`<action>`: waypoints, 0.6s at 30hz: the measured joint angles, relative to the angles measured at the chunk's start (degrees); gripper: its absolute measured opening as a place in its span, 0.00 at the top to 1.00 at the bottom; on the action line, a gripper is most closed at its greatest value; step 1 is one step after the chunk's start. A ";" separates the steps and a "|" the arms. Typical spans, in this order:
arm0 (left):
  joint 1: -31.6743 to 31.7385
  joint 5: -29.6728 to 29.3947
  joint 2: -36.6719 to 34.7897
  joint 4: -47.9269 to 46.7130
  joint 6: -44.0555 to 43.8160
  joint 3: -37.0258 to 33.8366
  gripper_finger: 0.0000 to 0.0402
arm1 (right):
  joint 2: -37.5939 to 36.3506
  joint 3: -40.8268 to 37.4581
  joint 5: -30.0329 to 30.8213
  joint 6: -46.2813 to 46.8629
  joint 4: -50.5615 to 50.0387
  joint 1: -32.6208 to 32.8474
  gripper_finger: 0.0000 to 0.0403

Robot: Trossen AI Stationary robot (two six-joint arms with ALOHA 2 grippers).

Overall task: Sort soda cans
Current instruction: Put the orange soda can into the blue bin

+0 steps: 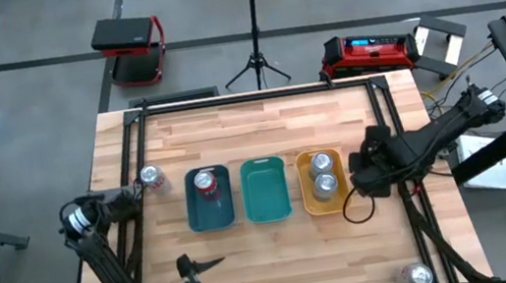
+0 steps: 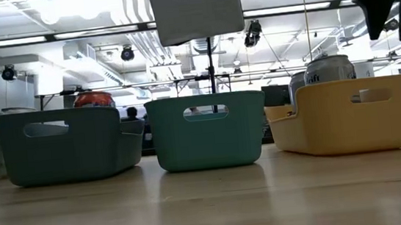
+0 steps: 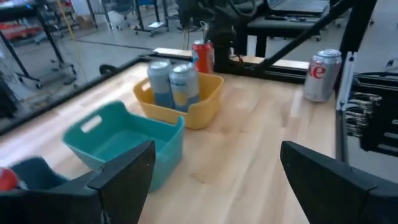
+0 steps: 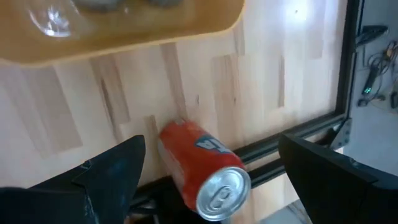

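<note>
By right wrist view: red can point(image 4: 202, 170) beneath open jaws.

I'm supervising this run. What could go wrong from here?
The right gripper hangs open over the red can, which stands close to the orange tray and the edge rail; a skewed close might tip it. The silver can near the table corner might get knocked off. The left gripper waits open at the front edge.

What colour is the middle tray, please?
The middle tray is teal and holds nothing; the high view shows it best.
</note>
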 joint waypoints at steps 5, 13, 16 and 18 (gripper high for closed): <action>1.24 0.08 0.15 -11.06 -1.70 2.55 0.18 | -0.07 -0.92 -1.46 -2.92 -0.03 -3.02 0.10; 5.53 2.53 -4.53 -14.14 -9.73 -5.71 0.18 | -4.42 -3.56 -3.43 -6.89 -0.08 -11.01 0.10; 7.11 4.69 -5.87 -13.43 -11.31 -9.06 0.18 | -6.41 -5.05 -5.89 -7.79 -0.09 -13.48 0.10; 7.69 5.63 -6.29 -12.29 -11.52 -10.64 0.18 | -7.73 -6.75 -6.14 -8.37 -0.06 -14.35 0.10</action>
